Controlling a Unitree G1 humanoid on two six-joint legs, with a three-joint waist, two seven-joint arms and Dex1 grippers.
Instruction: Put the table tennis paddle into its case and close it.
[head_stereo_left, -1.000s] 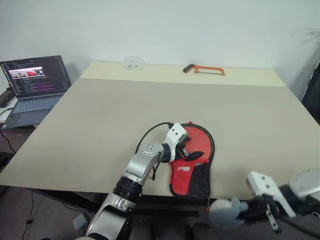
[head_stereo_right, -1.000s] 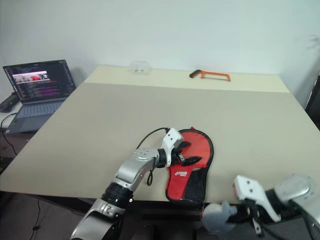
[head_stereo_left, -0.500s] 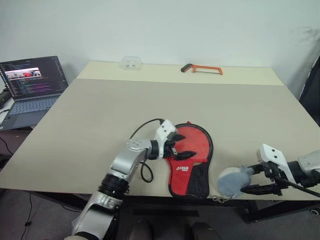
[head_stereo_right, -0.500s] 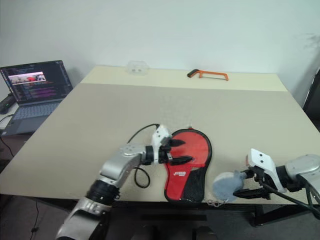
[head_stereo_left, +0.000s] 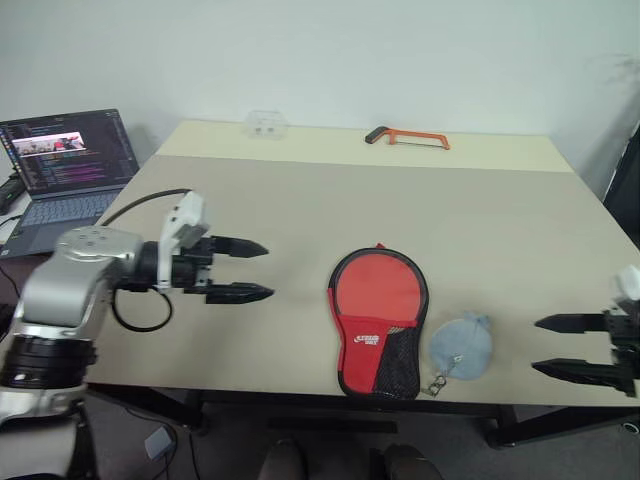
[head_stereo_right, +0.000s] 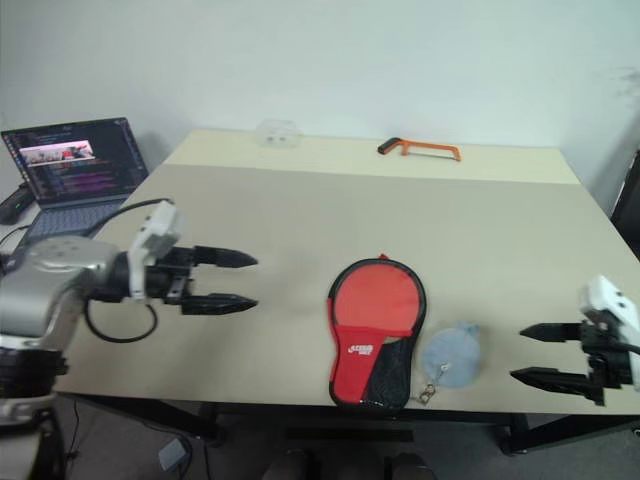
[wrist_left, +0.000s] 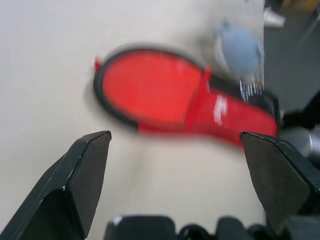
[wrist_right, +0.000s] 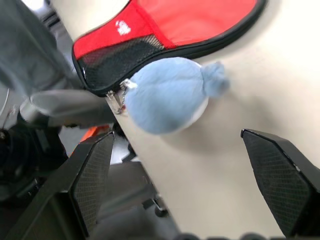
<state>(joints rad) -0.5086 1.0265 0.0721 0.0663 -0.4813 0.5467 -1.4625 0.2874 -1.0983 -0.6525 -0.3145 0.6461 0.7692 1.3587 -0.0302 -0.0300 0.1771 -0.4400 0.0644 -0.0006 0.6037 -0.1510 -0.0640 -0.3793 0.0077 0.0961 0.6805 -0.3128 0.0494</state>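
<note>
The case (head_stereo_left: 379, 320) lies flat near the table's front edge, red side up, with a black rim, white logo and mesh pocket. Its light blue plush ball rests on the table just right of it, joined by a short chain. The table tennis paddle is hidden. My left gripper (head_stereo_left: 267, 270) hovers open well left of the case, fingers pointing toward it and empty. My right gripper (head_stereo_left: 537, 345) stands open at the table's right front, a short way right of the plush ball, holding nothing. The left wrist view shows the case (wrist_left: 165, 90) ahead, and the right wrist view shows the plush ball.
A laptop (head_stereo_left: 65, 165) stands open on a side surface at the far left. An orange hacksaw (head_stereo_left: 410, 138) and a small clear plastic piece (head_stereo_left: 265, 123) lie at the back of the table (head_stereo_left: 300, 200). The case's handle end reaches the front edge.
My left gripper drew off the case, leftward and up. My right gripper opened and let go of the light blue plush ball, which now lies beside the case, then moved right.
</note>
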